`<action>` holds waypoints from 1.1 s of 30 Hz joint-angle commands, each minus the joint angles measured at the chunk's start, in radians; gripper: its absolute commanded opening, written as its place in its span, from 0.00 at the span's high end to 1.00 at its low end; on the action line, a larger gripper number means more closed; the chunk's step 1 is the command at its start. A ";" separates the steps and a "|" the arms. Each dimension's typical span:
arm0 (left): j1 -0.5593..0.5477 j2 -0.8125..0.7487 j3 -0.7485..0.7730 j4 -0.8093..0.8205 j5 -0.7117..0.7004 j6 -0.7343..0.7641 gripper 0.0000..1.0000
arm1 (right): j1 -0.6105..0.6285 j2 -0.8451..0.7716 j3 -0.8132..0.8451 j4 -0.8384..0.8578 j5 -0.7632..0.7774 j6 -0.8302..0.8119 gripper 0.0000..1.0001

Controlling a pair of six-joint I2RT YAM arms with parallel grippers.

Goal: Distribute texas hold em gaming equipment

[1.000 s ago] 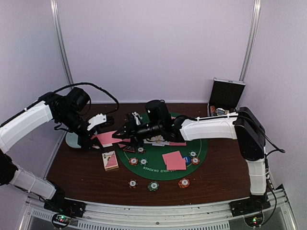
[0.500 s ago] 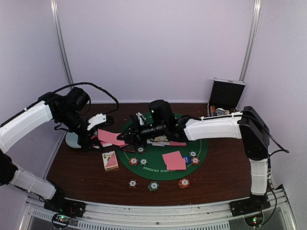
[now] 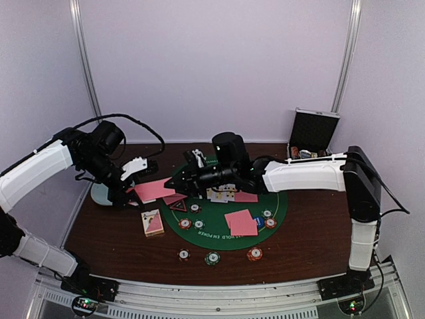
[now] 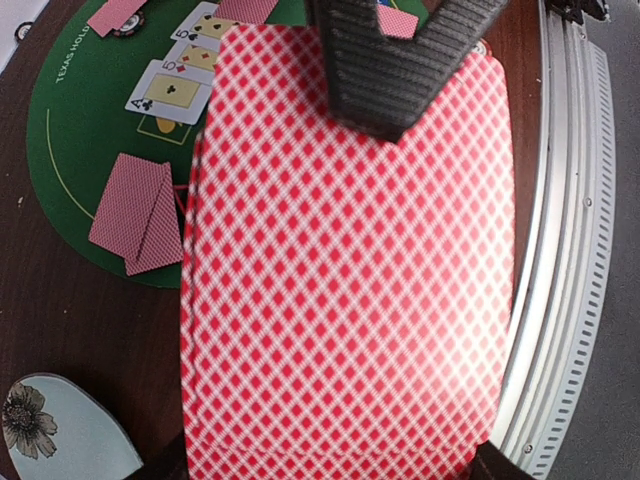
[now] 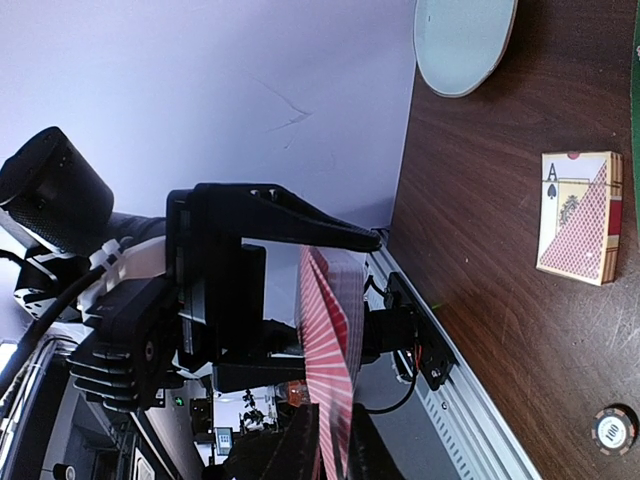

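A dark brown wooden table [image 3: 312, 232] is seen, most of its middle covered by a round green felt mat [image 3: 219, 234] printed with white lettering. A pale blue dish [image 3: 101, 194] is set at the left edge, and a card box [image 3: 153, 222] is laid just beside the mat's left rim. Three striped poker chips [image 3: 212, 258] are spread along the near side, off the mat. An open metal case [image 3: 313, 131] is stood at the far right corner.

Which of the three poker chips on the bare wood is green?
The middle chip, between a darker chip on its left and an orange-red chip on its right.
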 commanded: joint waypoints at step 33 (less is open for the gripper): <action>0.000 -0.029 0.009 0.035 0.036 0.025 1.00 | -0.009 -0.095 -0.030 -0.044 -0.081 -0.025 0.88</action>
